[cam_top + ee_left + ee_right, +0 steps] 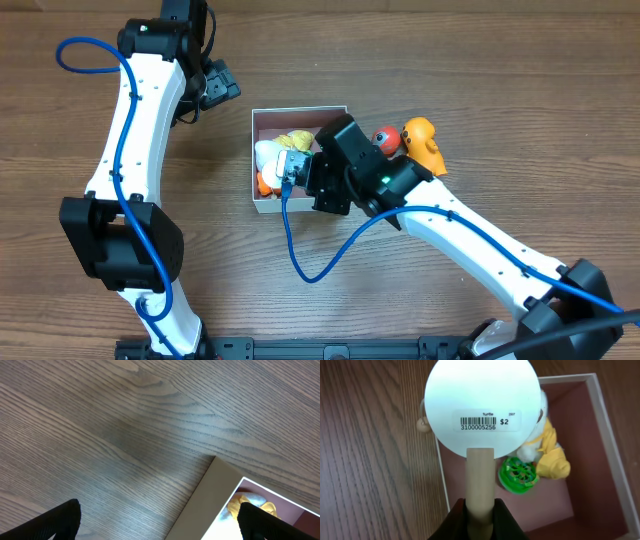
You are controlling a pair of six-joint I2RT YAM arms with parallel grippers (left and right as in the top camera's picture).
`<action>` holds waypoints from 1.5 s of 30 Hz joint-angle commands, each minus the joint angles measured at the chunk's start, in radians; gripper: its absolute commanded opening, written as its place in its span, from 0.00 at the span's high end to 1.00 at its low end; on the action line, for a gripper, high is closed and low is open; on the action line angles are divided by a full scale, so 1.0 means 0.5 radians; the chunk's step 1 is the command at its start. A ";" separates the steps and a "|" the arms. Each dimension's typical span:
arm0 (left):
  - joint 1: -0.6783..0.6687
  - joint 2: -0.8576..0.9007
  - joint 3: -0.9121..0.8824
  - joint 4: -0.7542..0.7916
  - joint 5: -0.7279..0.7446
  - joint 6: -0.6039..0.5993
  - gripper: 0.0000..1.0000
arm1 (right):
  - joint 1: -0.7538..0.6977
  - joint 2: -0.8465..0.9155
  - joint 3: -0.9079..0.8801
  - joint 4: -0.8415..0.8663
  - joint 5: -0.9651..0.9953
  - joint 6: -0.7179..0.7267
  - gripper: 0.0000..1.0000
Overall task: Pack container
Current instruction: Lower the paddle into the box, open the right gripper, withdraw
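The container (300, 110) is a shallow white-walled box with a pinkish-brown inside, at the table's middle; it also shows in the right wrist view (610, 435) and the left wrist view (200, 505). My right gripper (480, 510) is shut on the wooden handle of a paddle toy with a round white disc (482, 405) bearing a barcode label, and holds it over the container's left side (268, 155). A yellow toy (552, 455) and a green round toy (519, 475) lie inside. My left gripper (160, 527) is open and empty over bare table by the container's corner.
An orange-yellow toy (422, 143) and a red ball-like toy (386, 138) sit on the table just right of the container, partly hidden by my right arm. A small wooden bead (422, 424) hangs at the disc's left edge. The table is wood-grain.
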 commanded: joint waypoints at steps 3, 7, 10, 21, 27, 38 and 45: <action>0.000 -0.047 0.019 -0.003 0.017 -0.039 0.00 | 0.006 0.183 0.058 0.068 0.027 -0.053 0.90; 0.000 -0.047 0.019 -0.004 0.017 -0.039 0.00 | 0.005 0.265 0.058 0.131 0.108 -0.051 0.90; 0.000 -0.047 0.019 -0.003 0.017 -0.039 0.00 | 0.001 0.296 0.058 0.168 0.171 -0.036 0.90; 0.000 -0.047 0.019 -0.003 0.017 -0.039 0.00 | -0.047 0.302 0.058 0.146 0.177 -0.027 0.69; 0.000 -0.047 0.019 -0.003 0.017 -0.039 0.00 | -0.047 0.301 0.058 0.138 0.175 0.024 0.51; 0.000 -0.047 0.019 -0.003 0.017 -0.039 0.00 | -0.047 -0.393 0.182 0.093 0.723 0.771 0.28; 0.000 -0.047 0.019 -0.003 0.017 -0.039 0.00 | -0.309 -0.638 0.182 -0.253 1.096 1.136 0.24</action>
